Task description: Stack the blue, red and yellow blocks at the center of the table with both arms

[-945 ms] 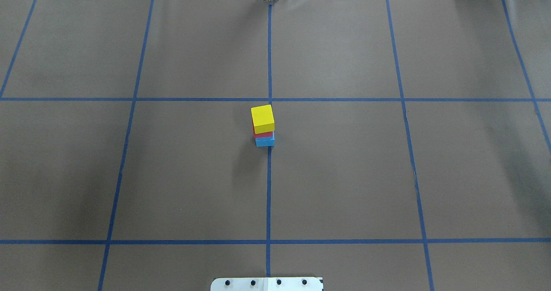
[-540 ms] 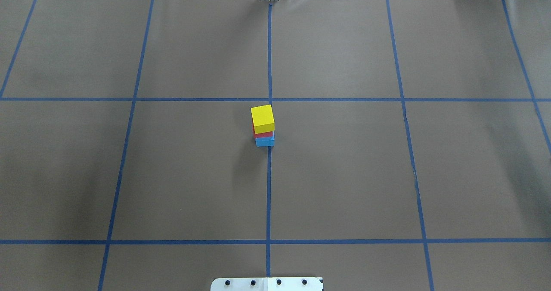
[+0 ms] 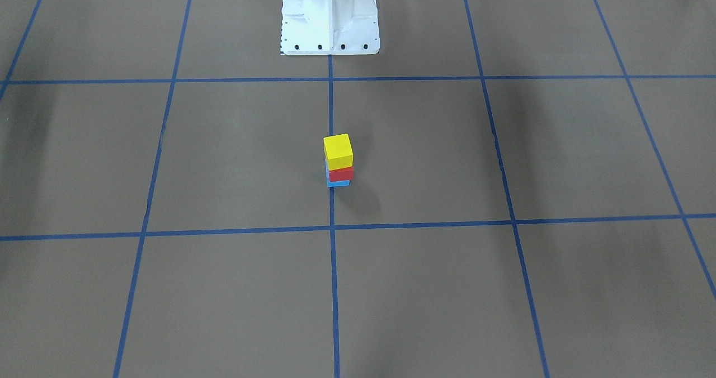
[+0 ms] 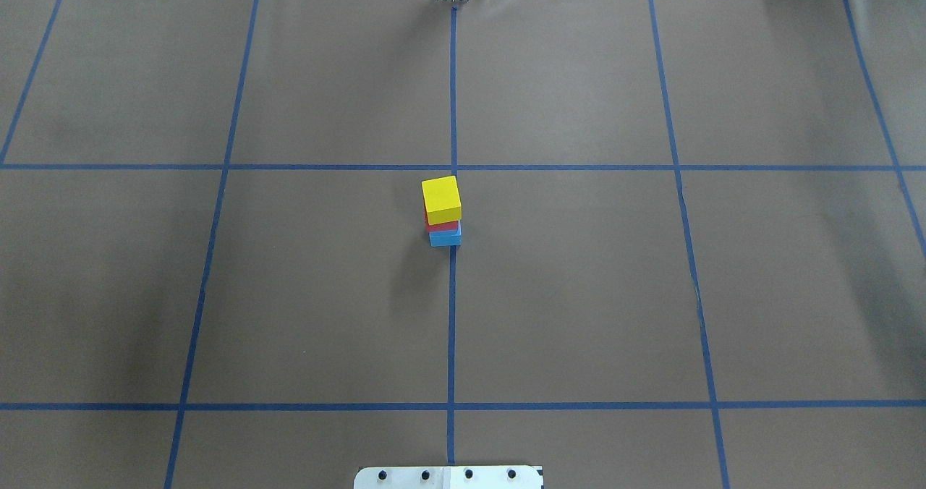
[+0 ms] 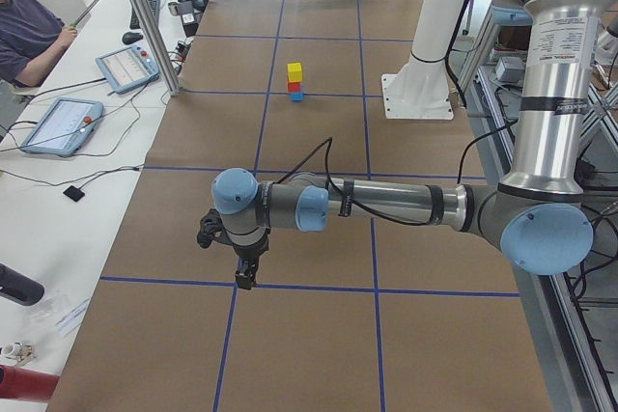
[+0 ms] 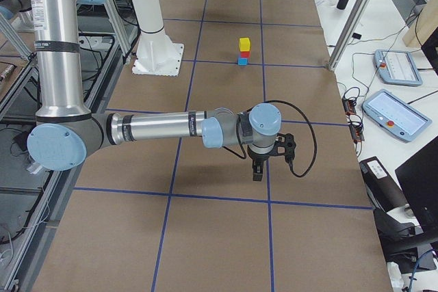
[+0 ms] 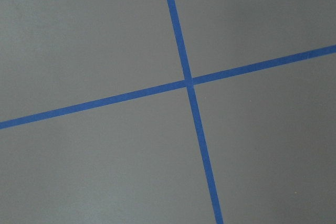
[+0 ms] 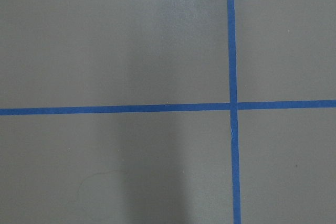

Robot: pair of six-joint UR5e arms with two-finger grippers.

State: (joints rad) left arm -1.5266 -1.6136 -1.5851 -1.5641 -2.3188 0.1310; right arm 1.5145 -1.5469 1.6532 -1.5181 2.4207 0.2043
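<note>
Overhead exterior view shows you the yellow cube block (image 4: 441,198) resting on the red block (image 4: 443,225), which sits on the blue block (image 4: 445,238). The stack stands on the brown paper-covered table (image 4: 579,294), just at 6 o'clock of the central blue tape crossing (image 4: 453,167). In the side views, the left gripper (image 5: 247,277) and right gripper (image 6: 258,171) hang well above the paper. The stack is well apart at their 12 o'clock. You cannot tell whether either is wide or narrow.
</note>
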